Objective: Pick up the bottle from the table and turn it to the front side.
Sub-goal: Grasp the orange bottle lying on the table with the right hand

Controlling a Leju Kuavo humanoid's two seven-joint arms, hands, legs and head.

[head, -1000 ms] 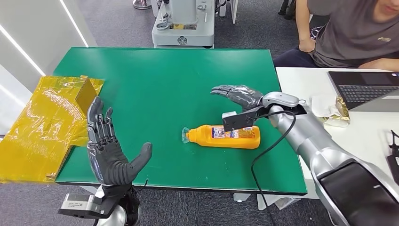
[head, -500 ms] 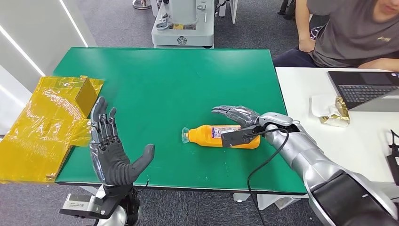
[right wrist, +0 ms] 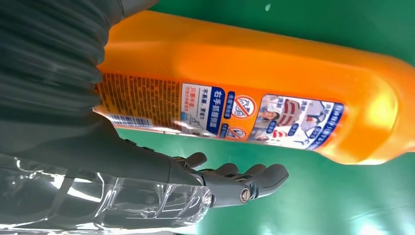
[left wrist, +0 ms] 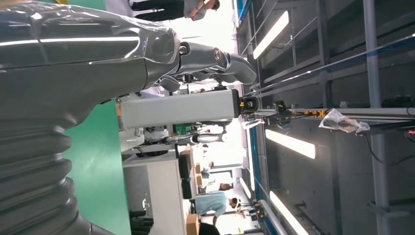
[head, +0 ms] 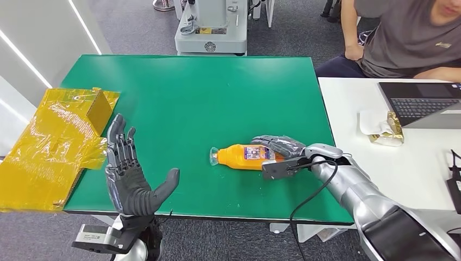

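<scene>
**Right hand lowering onto the lying bottle**

Since the earlier frames the right hand (head: 280, 148) has been coming down and toward the robot, from above the far side of the bottle (head: 247, 156) to its base end, where it is now sitting low over it. Its fingers are lying stretched and slightly apart along the far side of the bottle; the right wrist view is showing the dark fingers (right wrist: 244, 181) extending beside the orange body with green surface between, so they are not wrapping it, and whether the palm is touching I cannot tell. The bottle is lying on its side near the middle of the green table (head: 190, 92), clear cap pointing toward the robot's left, printed label facing up.

The left hand (head: 130, 176) is hovering over the near left edge of the table, fingers pointing up, spread and holding nothing.

A cardboard box covered in yellow tape is hanging over the table's left end. A white desk (head: 348, 103) is standing against the right side, carrying a laptop (head: 421, 103) and a gold-wrapped item (head: 388, 130). A person in a grey shirt (head: 407, 41) is sitting behind that desk. A grey machine base (head: 212, 32) is standing on the grey carpet beyond the table
</scene>
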